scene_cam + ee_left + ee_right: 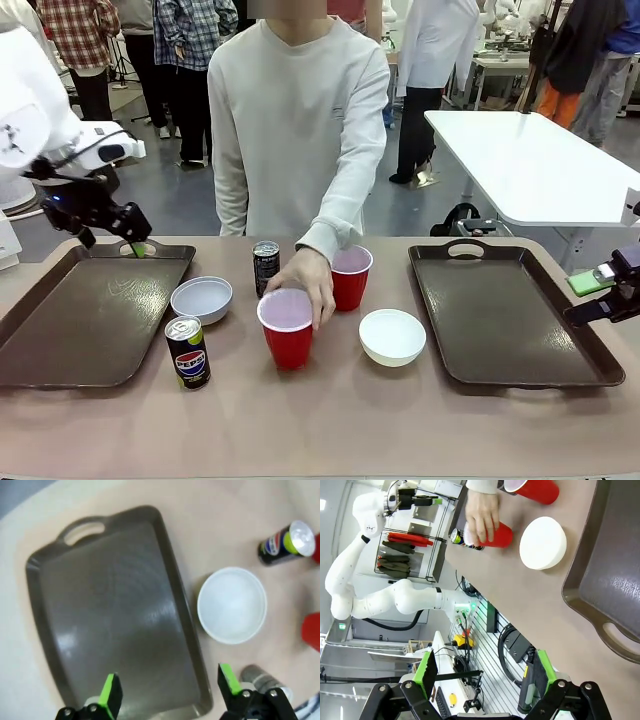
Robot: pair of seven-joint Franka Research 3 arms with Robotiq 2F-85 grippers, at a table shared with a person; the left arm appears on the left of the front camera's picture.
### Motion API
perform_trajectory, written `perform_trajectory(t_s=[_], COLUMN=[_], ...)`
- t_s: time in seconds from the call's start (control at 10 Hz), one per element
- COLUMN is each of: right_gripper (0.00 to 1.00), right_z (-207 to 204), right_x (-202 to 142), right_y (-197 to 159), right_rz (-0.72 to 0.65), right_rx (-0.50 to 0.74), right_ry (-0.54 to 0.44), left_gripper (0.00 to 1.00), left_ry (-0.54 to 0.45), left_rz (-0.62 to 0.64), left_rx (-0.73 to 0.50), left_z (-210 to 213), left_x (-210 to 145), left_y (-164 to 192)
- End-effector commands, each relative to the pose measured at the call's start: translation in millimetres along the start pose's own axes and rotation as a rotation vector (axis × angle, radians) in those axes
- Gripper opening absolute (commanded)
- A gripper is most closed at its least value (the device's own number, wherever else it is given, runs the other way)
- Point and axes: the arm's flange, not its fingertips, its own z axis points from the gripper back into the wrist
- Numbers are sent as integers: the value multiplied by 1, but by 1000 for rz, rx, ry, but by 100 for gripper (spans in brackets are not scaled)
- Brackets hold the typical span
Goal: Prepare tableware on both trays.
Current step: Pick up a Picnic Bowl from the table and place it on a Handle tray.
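Two dark brown trays lie on the table, the left tray (80, 330) and the right tray (510, 320), both bare. Between them stand a white bowl (201, 298), a second bowl (392, 336), the black can (266, 266), the Pepsi can (187, 352) and two red cups, the front cup (286, 328) and the back cup (350, 277). A person's hand (306, 282) rests on the front cup's rim. My left gripper (132, 240) (169, 685) hangs open over the left tray's (110, 615) far end, near the bowl (231, 605). My right gripper (600, 295) (485, 672) stands open beyond the right tray's (615, 570) outer edge.
The person stands at the far side, middle of the table. A white table (530, 165) and other people are behind. In the right wrist view the bowl (543, 542), a red cup (497, 535) and the hand (480, 515) lie past the tray.
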Motion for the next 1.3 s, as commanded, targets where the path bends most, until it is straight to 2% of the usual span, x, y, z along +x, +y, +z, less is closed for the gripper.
perform_trajectory(t_s=[0.0, 0.4, 0.7, 1.2], right_gripper=[100, 100, 100, 100], right_z=[0, 0, 0, 0], right_x=[3, 3, 3, 3], right_y=[-1, -1, -1, -1], right_rz=[9, 9, 9, 9], right_rx=[28, 28, 28, 28], right_ry=[-16, -16, -16, -16], left_gripper=[100, 100, 100, 100], left_ry=[16, 8, 91, 130], left_rz=[-19, -5, -44, -64], left_rx=[7, -8, -75, -61], left_z=[16, 7, -57, -110], left_x=[-7, -3, 43, 49], left_y=[3, 2, -13, -15])
